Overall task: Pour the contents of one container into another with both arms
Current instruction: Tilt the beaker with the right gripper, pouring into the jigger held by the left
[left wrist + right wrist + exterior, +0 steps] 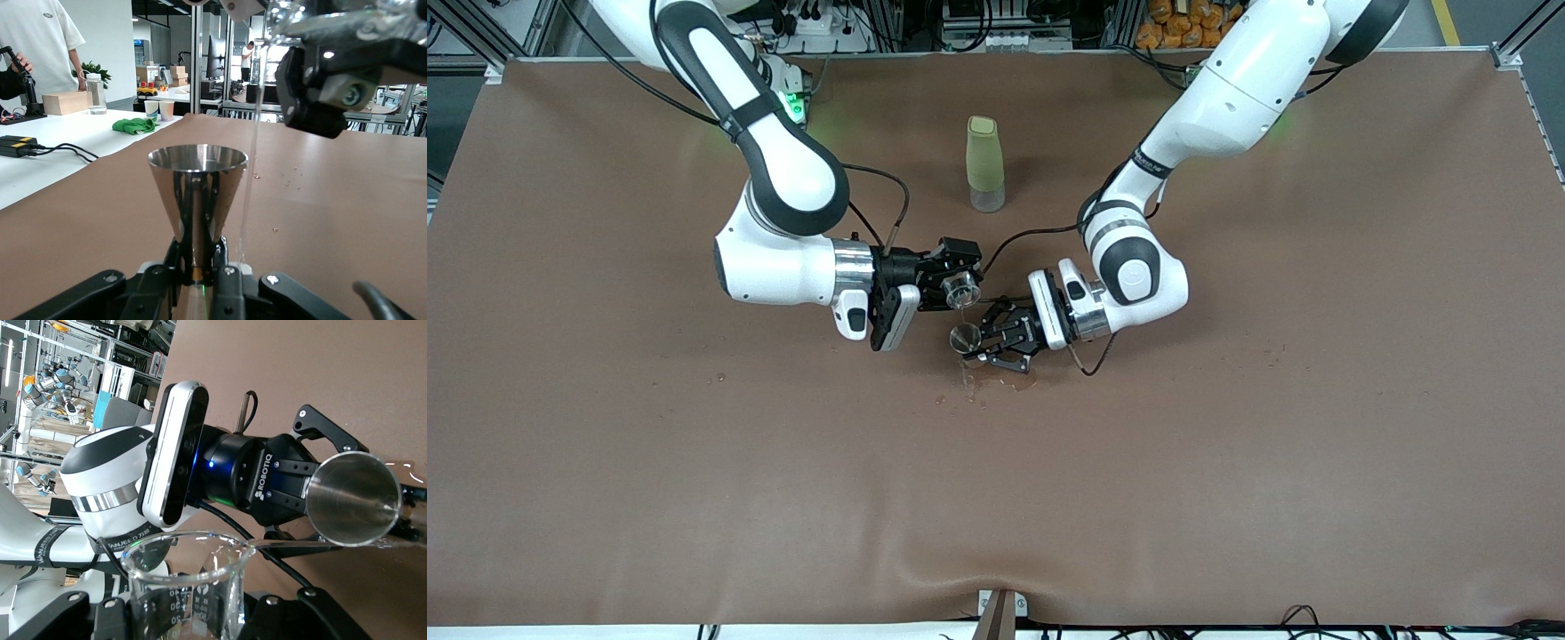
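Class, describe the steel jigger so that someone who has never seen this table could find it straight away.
Start at the tall pale-green bottle in the middle of the brown table, then look nearer the front camera, where the two tools meet. The left tool grips the steel jigger: shiny and hourglass-shaped, unlike the clear glass cup tilted above it.

Clear glass cup tipped, water streaming past upright steel jigger.

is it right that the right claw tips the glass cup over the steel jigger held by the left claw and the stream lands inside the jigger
Not quite. The right claw does tip the glass cup over the steel jigger held by the left claw, but the left wrist view shows the stream falling past the rim, beside the jigger, not into it.
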You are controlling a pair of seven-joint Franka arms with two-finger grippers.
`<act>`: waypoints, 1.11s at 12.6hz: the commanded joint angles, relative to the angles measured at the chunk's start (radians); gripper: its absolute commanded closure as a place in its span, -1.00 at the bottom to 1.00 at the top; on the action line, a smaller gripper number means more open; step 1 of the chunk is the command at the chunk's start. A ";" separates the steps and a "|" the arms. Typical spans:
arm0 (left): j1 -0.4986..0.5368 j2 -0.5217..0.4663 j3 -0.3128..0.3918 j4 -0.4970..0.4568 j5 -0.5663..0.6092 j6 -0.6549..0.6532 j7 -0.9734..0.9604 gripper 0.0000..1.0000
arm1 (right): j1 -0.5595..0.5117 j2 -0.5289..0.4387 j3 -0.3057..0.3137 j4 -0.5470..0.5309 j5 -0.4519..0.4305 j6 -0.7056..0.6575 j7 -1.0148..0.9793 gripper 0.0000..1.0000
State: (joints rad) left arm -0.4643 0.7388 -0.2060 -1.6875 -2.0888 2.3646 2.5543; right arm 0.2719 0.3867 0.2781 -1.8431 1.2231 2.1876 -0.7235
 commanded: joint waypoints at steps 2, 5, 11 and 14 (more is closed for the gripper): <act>-0.004 -0.021 -0.001 -0.020 -0.023 -0.007 0.029 1.00 | 0.021 0.012 -0.005 0.024 0.006 0.011 0.030 1.00; 0.001 -0.022 -0.001 -0.024 -0.023 -0.010 0.035 1.00 | 0.023 0.024 -0.005 0.027 0.055 0.012 0.036 1.00; 0.007 -0.022 -0.001 -0.051 -0.023 -0.053 0.095 1.00 | 0.021 0.038 -0.005 0.027 0.121 0.015 0.056 1.00; 0.007 -0.021 -0.001 -0.049 -0.023 -0.053 0.095 1.00 | 0.021 0.038 -0.007 0.027 0.173 0.021 0.059 1.00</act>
State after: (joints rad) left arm -0.4638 0.7388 -0.2051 -1.7135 -2.0888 2.3291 2.6177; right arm 0.2809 0.4130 0.2777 -1.8402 1.3491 2.2018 -0.6802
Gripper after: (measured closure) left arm 0.789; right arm 0.855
